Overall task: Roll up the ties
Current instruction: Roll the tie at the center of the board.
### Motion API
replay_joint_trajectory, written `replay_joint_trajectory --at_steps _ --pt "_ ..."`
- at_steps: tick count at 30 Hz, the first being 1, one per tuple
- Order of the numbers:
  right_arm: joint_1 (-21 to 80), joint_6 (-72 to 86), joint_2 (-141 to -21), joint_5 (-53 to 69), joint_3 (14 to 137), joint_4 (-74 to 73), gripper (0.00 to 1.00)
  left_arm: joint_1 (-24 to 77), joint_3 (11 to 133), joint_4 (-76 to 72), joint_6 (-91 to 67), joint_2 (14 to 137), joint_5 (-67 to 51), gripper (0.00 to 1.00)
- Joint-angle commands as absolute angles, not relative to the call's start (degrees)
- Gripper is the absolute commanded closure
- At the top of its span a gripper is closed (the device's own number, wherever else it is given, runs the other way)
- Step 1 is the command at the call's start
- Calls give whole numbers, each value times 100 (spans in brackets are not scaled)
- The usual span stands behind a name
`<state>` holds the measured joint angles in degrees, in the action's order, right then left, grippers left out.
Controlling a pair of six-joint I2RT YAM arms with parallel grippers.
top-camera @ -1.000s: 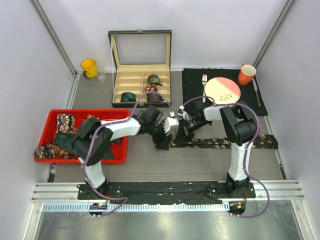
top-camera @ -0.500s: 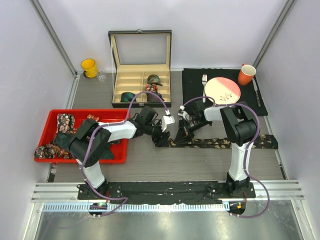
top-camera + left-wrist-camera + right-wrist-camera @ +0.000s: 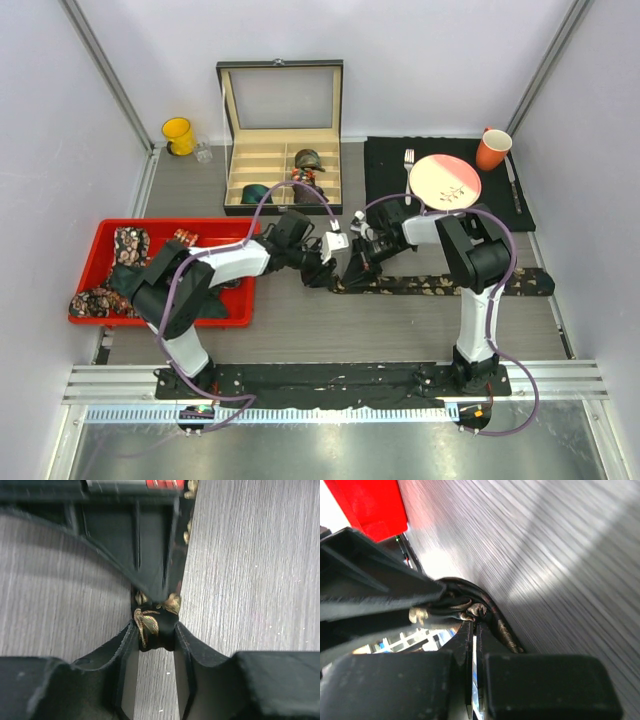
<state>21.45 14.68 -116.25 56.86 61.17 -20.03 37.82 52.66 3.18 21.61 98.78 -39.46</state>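
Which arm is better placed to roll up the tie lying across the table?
Probably left. The left gripper brackets the small coil at the end of the tie, whose flat length runs away from it. The right gripper only pinches a fabric edge there, shut tight.

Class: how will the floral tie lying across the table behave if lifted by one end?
Probably floppy: the floral tie lies flat and crumples where the left hand pinches it. Likely light, being thin fabric; it should drape, not roll.

Overhead overview, wrist close-ups sharing tie end (image 3: 155, 625)
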Motion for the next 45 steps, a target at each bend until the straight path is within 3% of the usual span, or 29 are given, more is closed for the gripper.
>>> replay_joint_trajectory --at_steps 1,12,21,33,45 --pt "2285 1617 -11751 4079 6003 -1222 99 3937 5878 501 1978 9737 -4087 64" --pt "2268 1661 -11628 3911 5845 -1090 99 4324 6231 1212 2583 10696 -3481 60" --pt "2259 1635 -11408 4112 5722 -1037 99 4456 6214 2065 3217 10784 -2760 62" --pt "2162 1477 -11416 4579 5985 -1511 98 4746 7136 3269 3559 11171 -2224 67" --pt "1617 835 -11110 5369 6126 -2662 74 4992 7321 3366 3524 11575 -1793 69"
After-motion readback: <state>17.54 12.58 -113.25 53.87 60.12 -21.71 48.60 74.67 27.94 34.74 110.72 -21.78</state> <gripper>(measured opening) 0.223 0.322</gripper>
